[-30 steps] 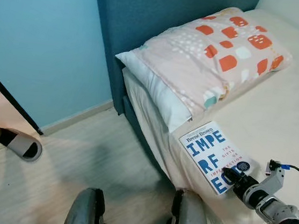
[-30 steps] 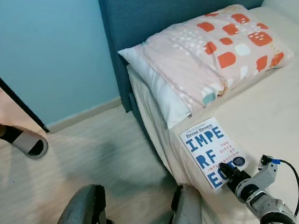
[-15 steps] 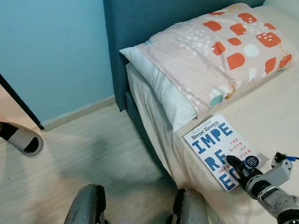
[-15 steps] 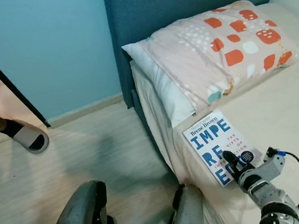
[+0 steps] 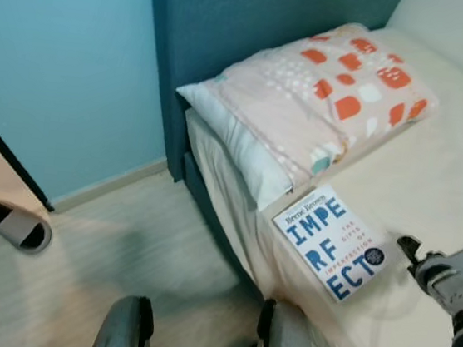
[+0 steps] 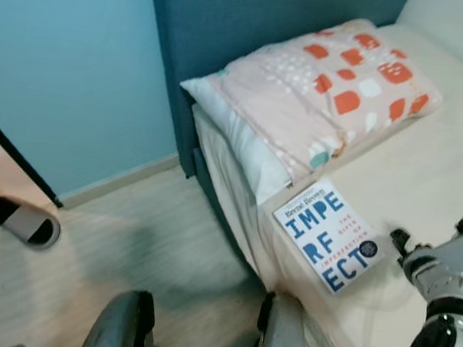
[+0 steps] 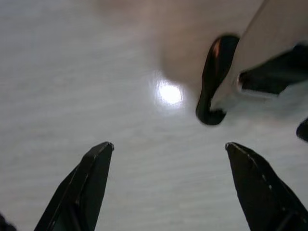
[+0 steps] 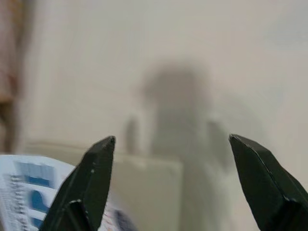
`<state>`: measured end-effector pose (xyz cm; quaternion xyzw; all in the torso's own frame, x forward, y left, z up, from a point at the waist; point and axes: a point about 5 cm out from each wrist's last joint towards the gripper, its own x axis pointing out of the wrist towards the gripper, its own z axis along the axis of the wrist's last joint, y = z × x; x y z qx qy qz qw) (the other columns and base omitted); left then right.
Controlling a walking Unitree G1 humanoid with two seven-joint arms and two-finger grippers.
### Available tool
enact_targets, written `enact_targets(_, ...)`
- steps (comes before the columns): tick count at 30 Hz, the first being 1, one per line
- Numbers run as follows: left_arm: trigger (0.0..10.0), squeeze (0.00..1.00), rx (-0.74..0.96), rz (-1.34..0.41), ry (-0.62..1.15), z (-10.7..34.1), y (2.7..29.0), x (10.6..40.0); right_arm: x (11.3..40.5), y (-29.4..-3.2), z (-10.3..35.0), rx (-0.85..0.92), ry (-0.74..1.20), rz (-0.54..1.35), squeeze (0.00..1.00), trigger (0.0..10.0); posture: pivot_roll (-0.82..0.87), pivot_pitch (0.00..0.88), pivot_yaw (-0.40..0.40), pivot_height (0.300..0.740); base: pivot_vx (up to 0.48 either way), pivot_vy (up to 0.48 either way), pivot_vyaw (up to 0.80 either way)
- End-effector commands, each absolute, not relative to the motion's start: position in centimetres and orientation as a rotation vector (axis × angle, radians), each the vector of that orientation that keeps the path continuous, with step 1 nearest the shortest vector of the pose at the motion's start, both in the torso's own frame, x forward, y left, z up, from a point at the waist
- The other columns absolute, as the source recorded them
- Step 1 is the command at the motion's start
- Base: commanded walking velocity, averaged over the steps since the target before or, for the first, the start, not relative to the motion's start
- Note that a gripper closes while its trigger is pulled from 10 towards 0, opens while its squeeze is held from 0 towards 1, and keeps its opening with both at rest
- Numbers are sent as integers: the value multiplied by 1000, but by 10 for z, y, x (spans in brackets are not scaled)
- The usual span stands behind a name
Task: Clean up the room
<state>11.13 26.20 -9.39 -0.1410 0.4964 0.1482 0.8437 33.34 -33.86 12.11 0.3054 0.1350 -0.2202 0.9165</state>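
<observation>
A white paperback book [image 5: 331,242] with blue letters lies flat on the cream bed sheet [image 5: 441,172], close to the mattress edge and just below the pillow. My right gripper [image 5: 410,243] hovers just right of the book, apart from it. Along its fingers the right gripper [image 8: 173,144] stands open, with nothing between them, over the sheet and a corner of the book [image 8: 29,202]. My left gripper [image 7: 168,147] hangs open over the pale wood floor, with a slipper [image 7: 214,82] and a person's foot beyond it.
A pink pillow [image 5: 306,107] with orange squares leans on the dark teal headboard [image 5: 232,23]. A person's foot in a grey slipper [image 5: 12,228] stands on the floor at the left by a doorway. My grey legs [image 5: 125,333] show at the bottom.
My right gripper has drawn back to the right off the book's lower corner; the book stays on the bed. The camera has shifted a little.
</observation>
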Motion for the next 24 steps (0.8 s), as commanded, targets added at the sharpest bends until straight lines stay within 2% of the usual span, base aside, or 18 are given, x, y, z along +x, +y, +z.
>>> enact_targets(1, 10000, 0, -309, 342, 1077, -98, 259, 102, 346, -313, 122, 601, 169, -327, 0, 10000, -56, 134, -21, 590, 0, 0, 0)
enact_targets(2, 10000, 0, -308, 355, 1066, -97, 259, 103, 351, -295, 118, 617, 135, -253, 0, 10000, -56, 134, -21, 595, 0, 0, 0)
enact_targets(3, 10000, 0, -308, 355, 1066, -97, 259, 103, 351, -295, 118, 617, 135, -253, 0, 10000, -56, 134, -21, 595, 0, 0, 0)
enact_targets(6, 10000, 0, -302, 414, 1017, -95, 262, 108, 348, -245, 86, 666, 179, -113, 0, 10000, -47, 117, -28, 610, 0, 0, 0)
enact_targets(7, 10000, 0, -230, 409, 965, -85, 268, 134, 346, -229, 77, 678, 184, -69, 0, 10000, -47, 110, -30, 615, -352, 0, 0)
enact_targets(8, 10000, 0, -230, 409, 965, -85, 268, 134, 346, -229, 77, 678, 184, -69, 0, 10000, -47, 110, -30, 615, -352, 0, 0)
enact_targets(10, 10000, 0, -138, 395, 870, -62, 279, 180, 343, -212, 71, 676, 176, -32, 0, 10000, -54, 102, -29, 625, -480, 0, 0)
enact_targets(11, 10000, 0, -100, 390, 838, -53, 283, 195, 343, -207, 71, 624, 170, -20, 0, 10000, -65, 94, -27, 630, -480, 0, 0)
enact_targets(15, 10000, 0, -61, 393, 812, -46, 287, 205, 345, -203, 76, 536, 146, -8, 0, 10000, -71, 92, -25, 640, -480, 0, 0)
enact_targets(19, 10000, 0, -61, 395, 769, -41, 284, 214, 351, -201, 96, 371, 57, 60, 0, 10000, -88, 73, -24, 660, 0, 0, 0)
enact_targets(24, 10000, 0, -59, 385, 777, -45, 275, 214, 350, -188, 90, 337, 95, 121, 0, 10000, -93, 64, -38, 675, 0, 0, 0)
